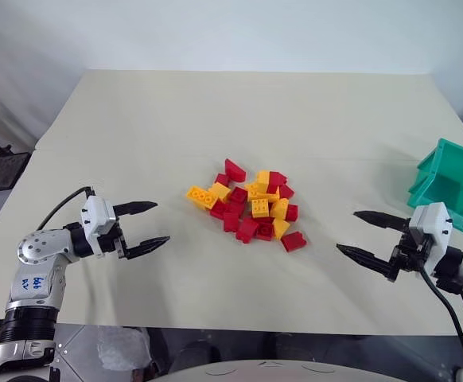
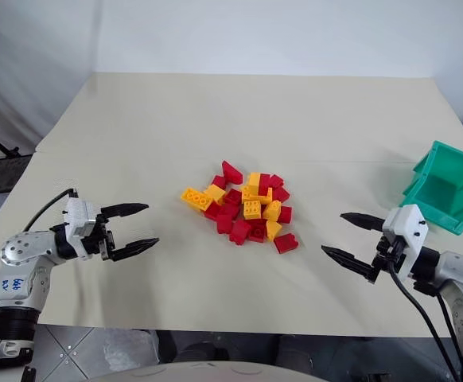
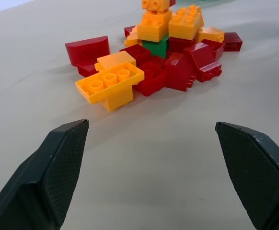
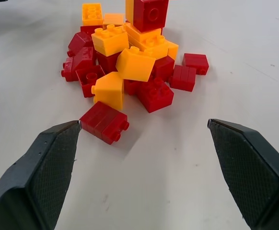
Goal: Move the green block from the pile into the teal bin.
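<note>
From the head views, one pale table (image 1: 136, 127) is carrying one pile (image 1: 250, 205) of red and yellow-orange bricks, roughly two dozen, sitting near its middle. One teal bin (image 1: 451, 183) is standing at the table's right edge, well apart from the pile. Two grippers are hovering over the table, one on each side of the pile: the left gripper (image 1: 145, 226) and the right gripper (image 1: 364, 235), both with fingers spread wide and pinching nothing.

The left wrist view is looking between that gripper's two spread fingers (image 3: 53, 172) at the pile, and here one green block (image 3: 156, 48) is showing, wedged among red bricks and under yellow-orange ones.

The right wrist view is facing the pile's other side between its own two spread fingers (image 4: 43, 167); a single red brick (image 4: 104, 121) is lying nearest.
</note>
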Motion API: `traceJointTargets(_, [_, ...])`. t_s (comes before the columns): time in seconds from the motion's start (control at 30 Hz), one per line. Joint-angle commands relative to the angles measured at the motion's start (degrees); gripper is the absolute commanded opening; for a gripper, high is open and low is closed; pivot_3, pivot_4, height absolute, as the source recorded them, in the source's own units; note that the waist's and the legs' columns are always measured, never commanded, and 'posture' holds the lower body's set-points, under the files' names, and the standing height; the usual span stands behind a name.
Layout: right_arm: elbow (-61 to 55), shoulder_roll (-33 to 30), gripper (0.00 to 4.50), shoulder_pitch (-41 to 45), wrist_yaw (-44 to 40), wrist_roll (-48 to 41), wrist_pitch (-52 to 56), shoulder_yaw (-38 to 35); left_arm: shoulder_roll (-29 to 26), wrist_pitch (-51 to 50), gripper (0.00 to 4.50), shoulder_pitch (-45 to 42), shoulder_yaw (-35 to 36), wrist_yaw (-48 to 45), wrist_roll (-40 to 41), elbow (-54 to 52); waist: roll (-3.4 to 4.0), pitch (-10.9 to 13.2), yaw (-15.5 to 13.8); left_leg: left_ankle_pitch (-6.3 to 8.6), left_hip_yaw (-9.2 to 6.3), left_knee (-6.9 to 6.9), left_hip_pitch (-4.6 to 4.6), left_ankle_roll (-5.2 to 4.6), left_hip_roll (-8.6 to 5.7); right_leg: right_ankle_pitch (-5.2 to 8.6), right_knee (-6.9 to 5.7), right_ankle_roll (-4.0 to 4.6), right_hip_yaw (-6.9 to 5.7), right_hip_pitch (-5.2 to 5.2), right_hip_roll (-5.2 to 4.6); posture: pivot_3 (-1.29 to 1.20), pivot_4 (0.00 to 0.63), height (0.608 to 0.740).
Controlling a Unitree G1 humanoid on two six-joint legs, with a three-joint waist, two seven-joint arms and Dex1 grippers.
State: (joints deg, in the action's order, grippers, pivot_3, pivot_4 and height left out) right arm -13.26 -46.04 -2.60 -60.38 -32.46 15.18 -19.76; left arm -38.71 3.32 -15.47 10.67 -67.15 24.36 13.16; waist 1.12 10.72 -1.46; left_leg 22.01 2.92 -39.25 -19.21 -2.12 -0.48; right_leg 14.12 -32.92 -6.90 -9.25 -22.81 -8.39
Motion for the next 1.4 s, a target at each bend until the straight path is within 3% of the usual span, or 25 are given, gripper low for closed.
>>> traceJointTargets(0.03, [-0.8, 1.1, 4.44, 1.5, 1.4, -0.5, -0.3, -0.2, -0.2, -1.6, 4.5, -0.9, 1.0, 0.3, 2.0, -3.1, 0.0, 0.0, 0.0, 0.0, 0.0, 0.0, 0.0, 0.0, 0.0, 0.0, 0.0, 0.0, 0.0, 0.0, 0.0, 0.0, 0.15, 0.74])
traceJointTargets(0.17, [-0.8, 1.5, 4.44, 2.5, 2.1, -0.7, 0.5, 0.1, -0.3, -11.6, 4.5, -1.8, 1.9, 2.9, 6.0, -5.4, 0.0, 0.0, -0.1, 0.0, 0.0, -0.04, 0.0, 0.0, 0.0, 0.0, -0.04, 0.0, 0.01, 0.0, 0.0, 0.0, 0.15, 0.74])
traceJointTargets(0.53, [-2.9, 0.6, 4.44, 3.3, 4.3, 0.2, 3.6, 1.6, -0.2, -7.6, 4.5, -2.2, 0.6, 4.9, 1.9, -6.5, 0.0, 0.0, 0.0, 0.0, 0.02, -0.09, -0.01, 0.0, 0.0, 0.0, -0.05, 0.0, 0.04, 0.0, 0.02, 0.0, 0.15, 0.74])
traceJointTargets(0.63, [-9.0, 0.3, 4.44, 3.1, 6.5, -1.3, 7.5, 2.4, -0.2, -7.0, 4.5, -2.2, 0.6, 3.8, 2.5, -6.3, 0.0, 0.0, 0.0, 0.0, 0.02, -0.11, -0.02, 0.0, 0.0, 0.0, -0.05, 0.0, 0.04, 0.0, 0.02, 0.0, 0.15, 0.74])
traceJointTargets(0.77, [-19.8, 3.4, 3.5, 6.0, 13.8, -7.7, 14.5, 4.6, 0.3, -3.4, 4.5, -2.8, 1.2, 0.9, 3.4, -5.2, 0.0, 0.0, 0.1, 0.01, 0.0, -0.12, -0.01, 0.01, 0.02, 0.0, -0.06, 0.0, 0.04, 0.0, 0.02, 0.0, 0.15, 0.74])
traceJointTargets(0.87, [-23.8, 5.3, 2.46, 8.9, 19.3, -9.9, 21.0, 9.4, 1.3, -1.8, 4.5, -3.2, 1.7, -1.7, 5.4, -5.1, -0.01, 0.0, 0.1, 0.02, -0.02, -0.19, -0.02, 0.04, 0.03, 0.0, -0.08, 0.0, 0.05, 0.0, 0.03, 0.0, 0.15, 0.74])
traceJointTargets(1.1, [-23.5, 11.1, 0.09, 14.4, 28.2, -6.4, 29.3, 22.4, 1.1, -4.3, 4.5, -3.4, 0.7, -9.0, 9.2, -6.0, -0.03, 0.0, 0.1, 0.05, -0.06, -0.34, -0.12, 0.03, 0.02, 0.0, -0.1, 0.0, 0.02, -0.01, 0.03, 0.0, 0.15, 0.74])
traceJointTargets(1.27, [-13.9, 20.9, 0.03, 21.5, 30.4, 1.7, 24.4, 32.2, 0.9, -3.9, 4.5, -4.3, 0.9, -12.0, 9.5, -4.8, -0.06, 0.0, 0.7, 0.07, -0.04, -0.43, -0.13, 0.02, 0.05, 0.0, -0.17, 0.0, 0.04, -0.02, 0.12, 0.0, 0.15, 0.74])
traceJointTargets(1.4, [-5.1, 24.5, 0.03, 23.8, 29.6, 6.7, 18.6, 32.9, 1.7, -3.7, 4.5, -3.9, 1.1, -11.0, 9.1, -5.5, -0.05, 0.0, 1.4, 0.07, 0.01, -0.47, -0.11, 0.04, 0.05, 0.02, -0.41, 0.03, 0.13, -0.12, 0.13, 0.0, 0.15, 0.74])
